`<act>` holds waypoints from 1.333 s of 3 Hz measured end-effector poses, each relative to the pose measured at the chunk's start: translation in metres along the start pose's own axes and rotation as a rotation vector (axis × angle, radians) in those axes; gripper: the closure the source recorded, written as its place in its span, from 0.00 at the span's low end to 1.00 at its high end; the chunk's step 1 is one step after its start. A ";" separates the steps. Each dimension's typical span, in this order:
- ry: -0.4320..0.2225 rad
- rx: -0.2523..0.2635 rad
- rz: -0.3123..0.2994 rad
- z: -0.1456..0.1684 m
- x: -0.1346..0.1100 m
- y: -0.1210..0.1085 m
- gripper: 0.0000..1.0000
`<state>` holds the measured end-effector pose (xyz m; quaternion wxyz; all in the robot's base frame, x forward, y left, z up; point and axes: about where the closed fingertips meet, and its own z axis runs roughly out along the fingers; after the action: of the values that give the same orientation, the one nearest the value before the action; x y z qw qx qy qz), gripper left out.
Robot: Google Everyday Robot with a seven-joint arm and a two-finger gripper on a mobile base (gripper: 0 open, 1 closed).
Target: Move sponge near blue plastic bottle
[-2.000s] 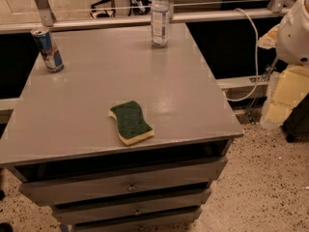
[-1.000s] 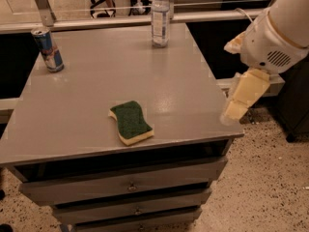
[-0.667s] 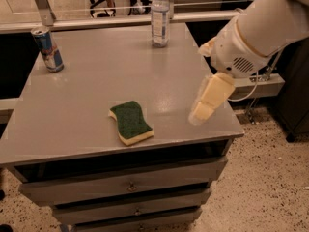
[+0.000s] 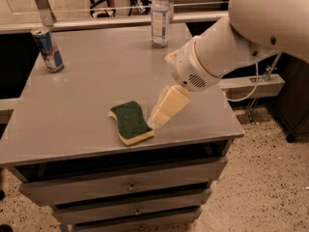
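The sponge point(image 4: 131, 122), dark green on top with a pale yellow foam layer, lies on the grey table point(image 4: 87, 86) near its front edge. The blue plastic bottle point(image 4: 160, 16), clear with a white cap, stands upright at the table's back edge, far from the sponge. My gripper point(image 4: 164, 111), cream-coloured, hangs from the large white arm and points down-left, just to the right of the sponge and slightly above the table. It holds nothing.
A blue-and-silver drink can point(image 4: 48, 50) stands at the back left of the table. Drawers point(image 4: 130, 187) sit under the tabletop. A cable and metal rail point(image 4: 253, 83) run to the right, over speckled floor.
The arm has swung in from the right over the table, bringing the gripper leftward and down beside the sponge. The sponge, bottle and can have not moved.
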<state>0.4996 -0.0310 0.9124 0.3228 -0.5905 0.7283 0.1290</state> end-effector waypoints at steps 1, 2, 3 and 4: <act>-0.050 -0.006 0.022 0.039 -0.001 0.002 0.00; -0.073 -0.045 0.048 0.062 0.001 0.015 0.00; -0.081 -0.082 0.073 0.076 0.005 0.028 0.00; -0.081 -0.109 0.098 0.080 0.008 0.038 0.17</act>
<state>0.4883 0.0188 0.8392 0.3126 -0.5654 0.7345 0.2078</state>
